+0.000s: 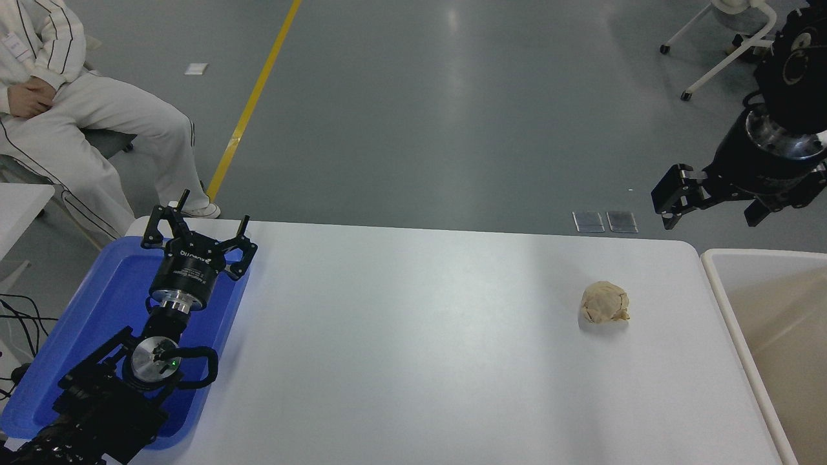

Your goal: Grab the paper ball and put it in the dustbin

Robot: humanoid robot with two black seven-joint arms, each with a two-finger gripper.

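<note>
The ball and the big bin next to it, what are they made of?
The paper ball looks like crumpled tan paper: dull, full of wrinkles and folds. The dustbin looks like smooth plastic, judging by its rounded white rim and plain cream inner walls with a faint sheen, though the look alone cannot prove it.

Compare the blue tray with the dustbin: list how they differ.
The blue tray is blue and shallow; the dustbin has a white rim, cream walls and looks deeper. The tray sits on the table's left end under the left end effector; the dustbin stands off its right edge. Both are rectangular, round-cornered.
</note>
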